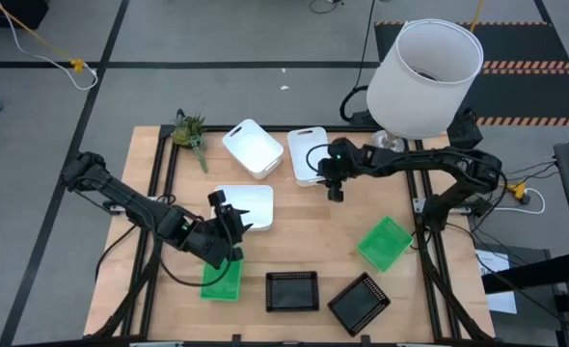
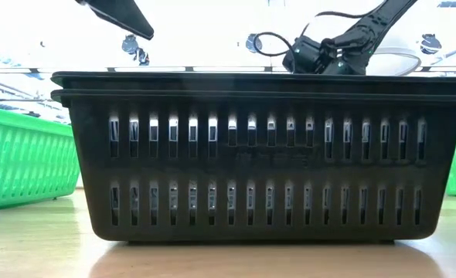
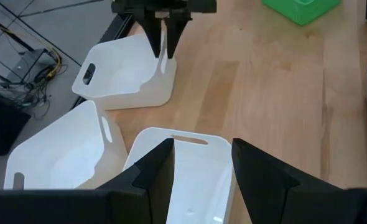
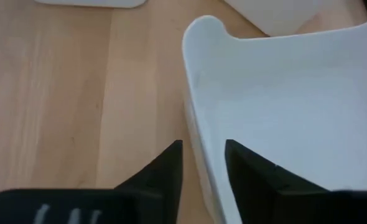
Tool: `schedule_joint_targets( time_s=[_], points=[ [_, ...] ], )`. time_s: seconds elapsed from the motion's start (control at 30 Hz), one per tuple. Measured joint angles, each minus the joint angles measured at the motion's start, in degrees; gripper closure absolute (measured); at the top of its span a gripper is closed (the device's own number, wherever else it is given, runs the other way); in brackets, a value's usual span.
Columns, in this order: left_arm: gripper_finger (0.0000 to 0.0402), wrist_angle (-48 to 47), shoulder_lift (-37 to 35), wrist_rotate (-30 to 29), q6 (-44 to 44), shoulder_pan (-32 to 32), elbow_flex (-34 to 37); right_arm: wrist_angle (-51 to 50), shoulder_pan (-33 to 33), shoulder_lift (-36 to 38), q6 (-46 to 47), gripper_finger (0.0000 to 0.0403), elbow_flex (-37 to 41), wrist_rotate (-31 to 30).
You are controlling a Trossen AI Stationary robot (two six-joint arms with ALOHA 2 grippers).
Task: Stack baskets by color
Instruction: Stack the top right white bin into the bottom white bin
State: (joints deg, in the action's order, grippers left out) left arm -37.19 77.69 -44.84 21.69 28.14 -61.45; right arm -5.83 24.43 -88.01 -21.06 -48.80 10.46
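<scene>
Three white baskets lie on the table: one tilted at the far middle (image 1: pixel 253 146), one beside it (image 1: pixel 307 154), one nearer (image 1: pixel 251 204). Green baskets rest at the near left (image 1: pixel 222 280) and at the right (image 1: pixel 385 241). Two black baskets (image 1: pixel 292 289) (image 1: pixel 359 302) sit near the front edge. My right gripper (image 4: pixel 203 165) is open at the near right corner of the far white basket (image 4: pixel 283 93), one finger inside its wall (image 4: pixel 199 124) and one outside. My left gripper (image 3: pixel 202 168) hangs open above the nearer white basket (image 3: pixel 193 180).
A large white lampshade (image 1: pixel 427 63) stands at the far right corner beyond the right arm. A green plant sprig (image 1: pixel 190 130) lies at the far left. Bare wood (image 1: pixel 313 236) shows mid-table. In the low view a black basket (image 2: pixel 259 154) fills the foreground.
</scene>
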Motion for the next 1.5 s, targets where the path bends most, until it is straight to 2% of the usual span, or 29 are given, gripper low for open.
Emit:
schedule_joint_targets(
  time_s=[0.2, 0.27, 0.37, 0.53, 0.8, 0.93, 1.23, 1.5],
  points=[
    [0.0238, -0.02, 0.0, 0.0, -0.07, 0.0, 0.0, -0.02, -0.02, 0.56, -1.04, 0.0379, 0.0, -0.04],
    [0.0238, 0.0, 0.0, -0.02, -0.6, 0.0, 0.0, -0.45, -0.02, 0.67, -1.35, 0.0396, -0.22, -0.05],
    [0.0238, -0.05, 0.0, -0.04, -0.68, -0.07, 0.0, -1.34, -0.2, 1.71, -1.29, 0.0391, -0.22, -0.38],
    [0.0238, 0.19, 0.0, -0.04, -1.85, -0.72, 0.0, -4.5, -2.07, 6.35, -2.29, 0.0399, -0.22, -4.19],
    [0.0238, 1.59, 0.0, 0.26, -6.08, -2.87, 0.0, -6.06, -7.84, 15.37, -5.72, 0.04, -0.26, -4.68],
    [0.0238, 4.5, 0.0, 3.66, -13.84, -4.03, 0.0, -6.47, -11.4, 18.61, -9.16, 0.0401, -0.31, -4.66],
    [0.0238, 17.19, 0.0, 11.77, -37.21, -7.52, 0.0, -5.79, -17.91, 21.88, -17.21, 0.0402, -0.33, -4.66],
    [0.0238, 22.33, 0.5, 16.18, -49.54, -13.51, 0.0, -4.72, -20.64, 21.9, -21.22, 0.0402, -0.33, -4.64]
  ],
)
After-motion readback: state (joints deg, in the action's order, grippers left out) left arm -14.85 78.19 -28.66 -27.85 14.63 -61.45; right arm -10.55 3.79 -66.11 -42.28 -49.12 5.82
